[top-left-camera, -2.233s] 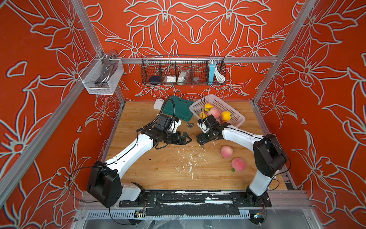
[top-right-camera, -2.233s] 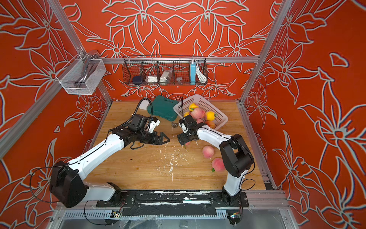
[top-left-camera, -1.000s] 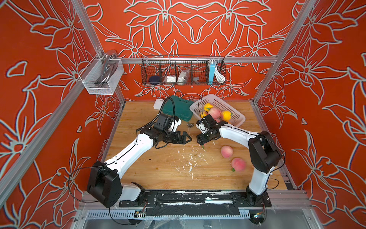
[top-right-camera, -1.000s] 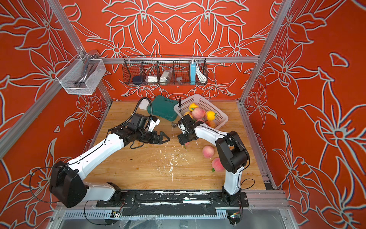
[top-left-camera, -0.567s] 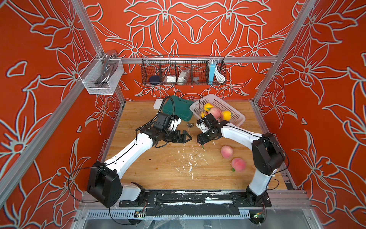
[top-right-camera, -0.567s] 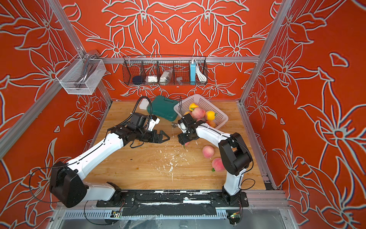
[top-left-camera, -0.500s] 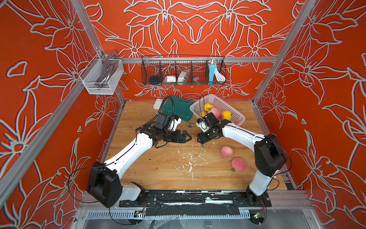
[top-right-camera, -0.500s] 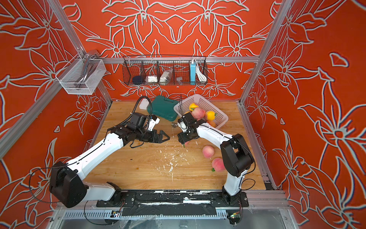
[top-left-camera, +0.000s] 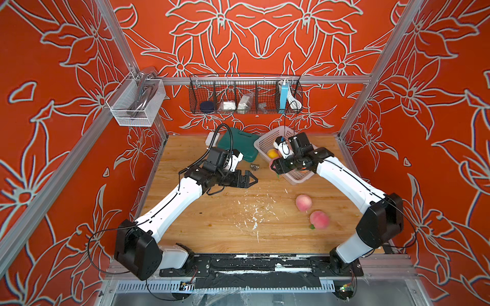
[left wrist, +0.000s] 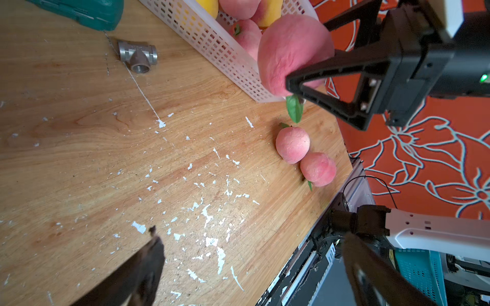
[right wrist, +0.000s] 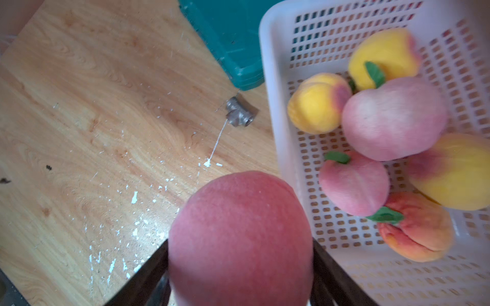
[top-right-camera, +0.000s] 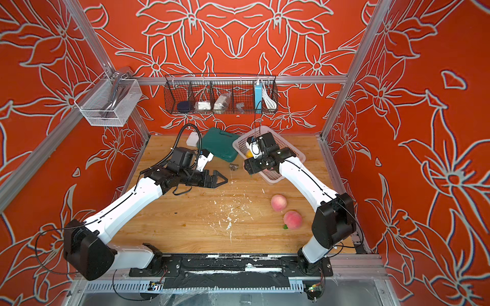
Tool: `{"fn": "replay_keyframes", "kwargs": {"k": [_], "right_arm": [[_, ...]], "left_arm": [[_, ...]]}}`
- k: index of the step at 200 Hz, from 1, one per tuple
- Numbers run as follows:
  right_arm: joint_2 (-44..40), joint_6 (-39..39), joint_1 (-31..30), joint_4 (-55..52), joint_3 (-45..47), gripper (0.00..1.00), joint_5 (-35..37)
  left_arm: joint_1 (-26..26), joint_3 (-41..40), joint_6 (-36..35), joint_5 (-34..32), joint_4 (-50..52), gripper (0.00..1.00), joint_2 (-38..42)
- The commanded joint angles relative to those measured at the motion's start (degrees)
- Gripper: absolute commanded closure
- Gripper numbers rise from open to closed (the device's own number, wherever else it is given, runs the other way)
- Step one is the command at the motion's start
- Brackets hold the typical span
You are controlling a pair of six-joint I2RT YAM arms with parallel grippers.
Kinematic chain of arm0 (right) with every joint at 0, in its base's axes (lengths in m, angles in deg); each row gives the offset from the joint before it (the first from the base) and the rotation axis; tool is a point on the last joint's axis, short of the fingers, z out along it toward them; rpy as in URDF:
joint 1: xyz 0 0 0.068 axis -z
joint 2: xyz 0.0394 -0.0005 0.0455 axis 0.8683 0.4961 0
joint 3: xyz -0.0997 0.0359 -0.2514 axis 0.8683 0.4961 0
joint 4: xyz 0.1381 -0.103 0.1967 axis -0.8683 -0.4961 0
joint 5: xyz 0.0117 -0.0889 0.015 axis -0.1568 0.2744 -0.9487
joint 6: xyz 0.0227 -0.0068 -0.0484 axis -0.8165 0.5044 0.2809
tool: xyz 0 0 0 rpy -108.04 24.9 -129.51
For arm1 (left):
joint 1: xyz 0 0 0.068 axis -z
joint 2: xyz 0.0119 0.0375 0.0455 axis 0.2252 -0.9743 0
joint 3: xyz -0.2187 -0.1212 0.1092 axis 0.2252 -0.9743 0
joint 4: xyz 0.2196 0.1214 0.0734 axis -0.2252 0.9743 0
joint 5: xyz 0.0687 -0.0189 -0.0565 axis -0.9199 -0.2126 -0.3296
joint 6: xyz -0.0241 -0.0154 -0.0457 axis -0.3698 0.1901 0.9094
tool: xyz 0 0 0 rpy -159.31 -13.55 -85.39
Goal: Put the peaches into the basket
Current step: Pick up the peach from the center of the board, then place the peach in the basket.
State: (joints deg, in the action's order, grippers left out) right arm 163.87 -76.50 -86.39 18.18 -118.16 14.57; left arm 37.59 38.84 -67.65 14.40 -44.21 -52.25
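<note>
My right gripper (right wrist: 240,265) is shut on a pink peach (right wrist: 240,238) with a green leaf, held in the air by the near left rim of the pale perforated basket (right wrist: 270,79). Both top views show this gripper (top-left-camera: 275,167) (top-right-camera: 248,167) at the basket (top-left-camera: 298,180). Several yellow, pink and orange-red peaches (right wrist: 392,119) lie inside it. Two more pink peaches (top-left-camera: 303,203) (top-left-camera: 319,219) rest side by side on the wooden table, a small gap apart. My left gripper (top-left-camera: 250,178) (left wrist: 254,265) hovers open and empty over the table, left of the basket.
A green case (top-left-camera: 238,144) and a small white box (top-left-camera: 212,137) lie at the back beside the basket. A metal tee fitting (top-left-camera: 255,167) sits between the two grippers. White flakes dot the wood. A black wire rack (top-left-camera: 245,94) and a mesh bin (top-left-camera: 136,102) hang on the walls.
My right gripper has lifted the pink peach off the table and carried it back toward the basket's rim. The left arm has hardly moved.
</note>
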Motion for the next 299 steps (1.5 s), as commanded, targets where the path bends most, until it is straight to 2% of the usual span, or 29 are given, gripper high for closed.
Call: {"fn": "replay_keyframes", "kwargs": {"k": [1,70,140,220,299], "right_arm": [[-1.32,1.02,2.53,-1.4,-2.56,0.26,-1.07],[1.19,2.68,10.47,-2.19,-6.01,0.25,-0.26],[6.69,3.15,15.94,-2.09,-8.27,0.25,-0.01],[14.39,3.25,18.48,-1.11,-10.44,0.25,-0.01],[18.01,3.49,18.79,-0.69,-11.68,0.24,1.29]], "left_arm": [[-0.32,1.79,-0.38,2.08,-2.39,0.01,-1.23],[-0.31,3.83,-0.73,3.23,-5.3,0.01,-5.03],[-0.3,4.3,0.66,3.72,-11.02,0.01,-8.35],[-0.27,4.58,1.43,3.07,-12.16,0.01,-9.44],[-0.24,4.83,1.83,3.69,-12.21,0.01,-10.16]]}}
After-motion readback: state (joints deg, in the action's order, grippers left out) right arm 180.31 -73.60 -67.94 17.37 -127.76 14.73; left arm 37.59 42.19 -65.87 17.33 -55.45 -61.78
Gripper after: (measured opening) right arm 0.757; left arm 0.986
